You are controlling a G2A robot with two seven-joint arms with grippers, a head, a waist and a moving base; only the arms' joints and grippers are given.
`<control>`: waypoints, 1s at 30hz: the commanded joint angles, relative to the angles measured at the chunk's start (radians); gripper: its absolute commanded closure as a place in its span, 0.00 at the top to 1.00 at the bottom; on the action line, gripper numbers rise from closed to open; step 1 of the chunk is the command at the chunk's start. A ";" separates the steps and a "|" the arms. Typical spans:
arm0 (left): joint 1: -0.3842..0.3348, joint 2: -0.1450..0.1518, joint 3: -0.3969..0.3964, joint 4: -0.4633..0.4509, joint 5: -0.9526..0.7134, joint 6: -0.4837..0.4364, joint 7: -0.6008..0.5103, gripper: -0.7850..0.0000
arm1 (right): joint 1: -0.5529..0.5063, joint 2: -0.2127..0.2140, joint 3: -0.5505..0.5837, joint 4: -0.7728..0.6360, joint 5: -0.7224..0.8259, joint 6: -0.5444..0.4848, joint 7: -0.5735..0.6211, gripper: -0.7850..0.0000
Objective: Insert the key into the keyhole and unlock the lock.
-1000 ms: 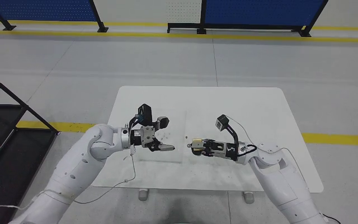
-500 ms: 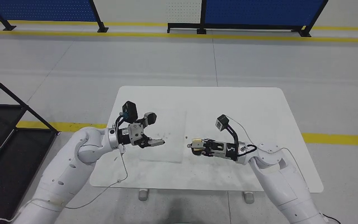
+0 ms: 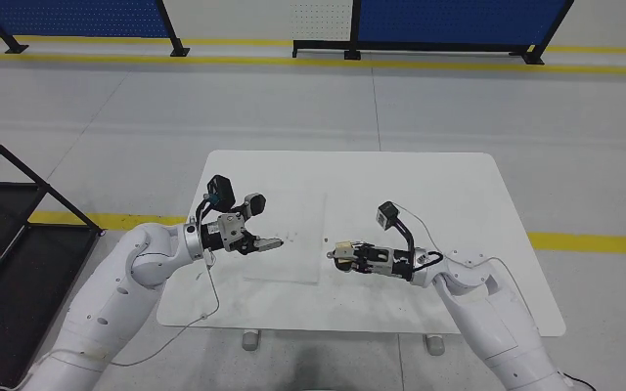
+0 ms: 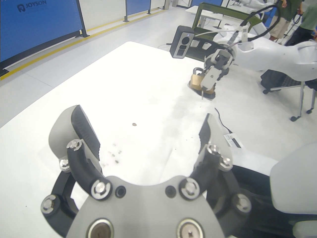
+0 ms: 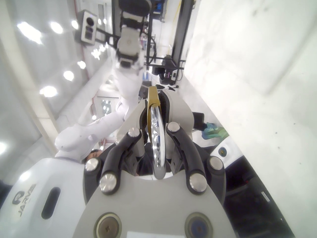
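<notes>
White desk (image 3: 421,186), both arms over its middle, end effectors facing each other and well apart. Left end effector (image 4: 143,125): jaws spread wide, nothing in them, tips aimed across the desk at the other arm. Right end effector (image 3: 344,258): clamped tight on the lock (image 5: 152,100), pads on the flat faces of the brass body, chrome shackle (image 5: 157,134) running back between the fingers toward the palm, so the keyhole end points out at the left arm. The lock sits well above the desk near centre; it doesn't touch. A thin metal stub (image 4: 202,97) pokes out of the lock's far end. It may be the key, but it's too small to call. A few dark specks (image 4: 134,124) lie on the desk between the arms. Risks as I read it: if that stub is the key, it's a tiny target for wide ribbed pads, so an off-centre pinch could knock it out or cock it in the cylinder. Turning torque goes straight into a two-pad grip on smooth brass, so the lock could rotate in the grip instead of the cylinder turning. The shackle is boxed in by the fingers and palm, so it may have no room to spring even if the cylinder turns.
</notes>
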 commanded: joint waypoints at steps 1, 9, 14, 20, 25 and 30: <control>0.000 0.000 0.000 0.000 0.000 0.000 0.000 1.00 | 0.030 -0.002 -0.016 0.019 -0.044 0.057 -0.018 0.00; 0.000 0.000 0.000 0.000 0.000 0.000 0.000 1.00 | 0.187 -0.027 -0.094 0.172 -0.133 0.172 -0.055 0.00; 0.000 0.000 0.000 0.000 0.000 0.000 0.000 1.00 | 0.282 -0.058 -0.166 0.297 -0.166 0.206 -0.097 0.00; 0.000 0.000 0.000 0.000 0.000 0.000 0.000 1.00 | 0.344 -0.096 -0.241 0.409 -0.195 0.214 -0.168 0.00; 0.000 0.000 0.000 0.000 0.000 0.000 0.000 1.00 | 0.366 -0.121 -0.291 0.459 -0.238 0.237 -0.234 0.00; 0.000 0.000 0.000 0.000 0.000 0.000 0.000 1.00 | 0.376 -0.136 -0.326 0.461 -0.301 0.267 -0.275 0.00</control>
